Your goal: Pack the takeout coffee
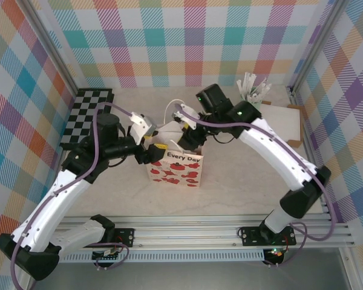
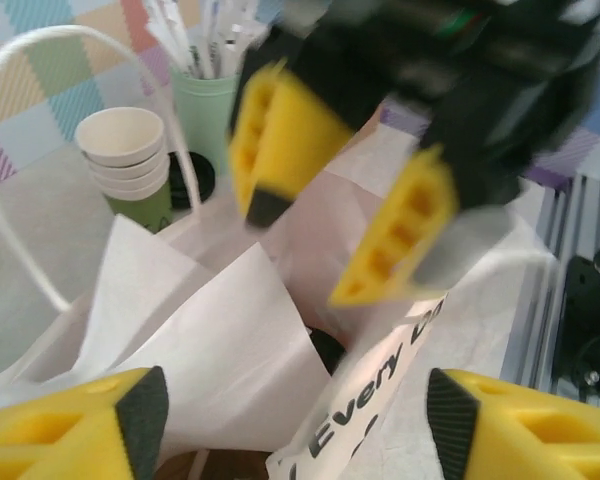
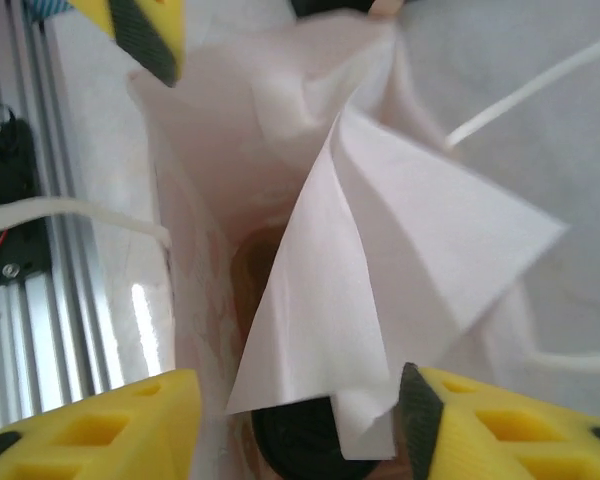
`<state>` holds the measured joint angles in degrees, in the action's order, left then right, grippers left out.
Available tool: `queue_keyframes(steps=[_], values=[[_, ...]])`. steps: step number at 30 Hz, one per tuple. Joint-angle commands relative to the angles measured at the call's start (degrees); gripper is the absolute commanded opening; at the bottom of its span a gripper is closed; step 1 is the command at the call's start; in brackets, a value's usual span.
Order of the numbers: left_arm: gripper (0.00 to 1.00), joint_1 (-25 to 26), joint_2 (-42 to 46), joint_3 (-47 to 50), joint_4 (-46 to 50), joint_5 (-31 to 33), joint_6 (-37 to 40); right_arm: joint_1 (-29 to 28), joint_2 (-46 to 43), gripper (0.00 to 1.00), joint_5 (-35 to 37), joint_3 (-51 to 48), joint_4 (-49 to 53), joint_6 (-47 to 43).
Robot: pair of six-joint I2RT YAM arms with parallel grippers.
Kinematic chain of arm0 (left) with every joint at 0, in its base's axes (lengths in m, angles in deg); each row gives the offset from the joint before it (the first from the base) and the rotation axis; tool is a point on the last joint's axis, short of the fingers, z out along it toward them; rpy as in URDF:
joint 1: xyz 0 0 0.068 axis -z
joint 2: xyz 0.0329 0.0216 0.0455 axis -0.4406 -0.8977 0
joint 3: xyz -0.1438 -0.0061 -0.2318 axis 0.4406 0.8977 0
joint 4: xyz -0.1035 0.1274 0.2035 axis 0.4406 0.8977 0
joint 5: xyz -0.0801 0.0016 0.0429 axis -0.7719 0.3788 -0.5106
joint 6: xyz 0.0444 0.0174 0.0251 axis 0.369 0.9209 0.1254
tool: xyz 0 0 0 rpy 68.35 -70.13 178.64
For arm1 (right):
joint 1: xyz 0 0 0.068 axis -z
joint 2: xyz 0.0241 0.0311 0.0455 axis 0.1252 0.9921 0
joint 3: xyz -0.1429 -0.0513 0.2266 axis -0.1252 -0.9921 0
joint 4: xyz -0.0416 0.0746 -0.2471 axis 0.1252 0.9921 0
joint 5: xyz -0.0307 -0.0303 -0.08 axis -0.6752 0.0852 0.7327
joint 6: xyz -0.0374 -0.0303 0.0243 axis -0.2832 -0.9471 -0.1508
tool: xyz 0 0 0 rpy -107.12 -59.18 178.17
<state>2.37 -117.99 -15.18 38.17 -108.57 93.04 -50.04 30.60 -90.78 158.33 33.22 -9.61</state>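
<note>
The takeout coffee sits deep inside a white paper bag printed "Every Day"; only its black lid shows, partly under a loose white paper sheet. In the left wrist view a sliver of the lid peeks between the sheet and the bag's front wall. My right gripper hangs open over the bag's mouth, its yellow fingers to either side of the lid. My left gripper is open too, jaws wide at the bag's near rim, facing the right gripper. From above, both grippers meet at the bag's top.
Behind the bag stand a stack of lidless white-and-green paper cups and a mint tumbler of wrapped sticks. A checkerboard mat lies at the back left, a white tray at the right. The bag's white handles arch upward.
</note>
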Motion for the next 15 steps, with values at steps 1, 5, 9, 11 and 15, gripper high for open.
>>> queue_keyframes(steps=[1,5,9,11,15], values=[[0.80,-1.7,2.3,-1.6,-1.1,7.8,-7.0,-0.1,-4.9,0.71,11.5,-3.2,-7.3,7.3],[0.94,-3.7,2.5,-2.2,-1.7,25.9,-15.9,0.7,-12.0,1.00,26.8,-9.6,-13.8,22.4],[0.94,-4.8,-4.2,-8.9,9.2,32.8,-22.3,5.0,-17.5,1.00,32.0,-12.5,-7.6,45.2],[0.89,-4.7,-8.1,-12.7,14.8,30.1,-24.4,6.1,-18.4,1.00,28.4,-12.9,-3.4,48.8],[0.76,-4.6,-14.0,-16.4,21.3,23.2,-27.7,6.1,-17.3,1.00,26.7,-13.5,3.6,59.3]])
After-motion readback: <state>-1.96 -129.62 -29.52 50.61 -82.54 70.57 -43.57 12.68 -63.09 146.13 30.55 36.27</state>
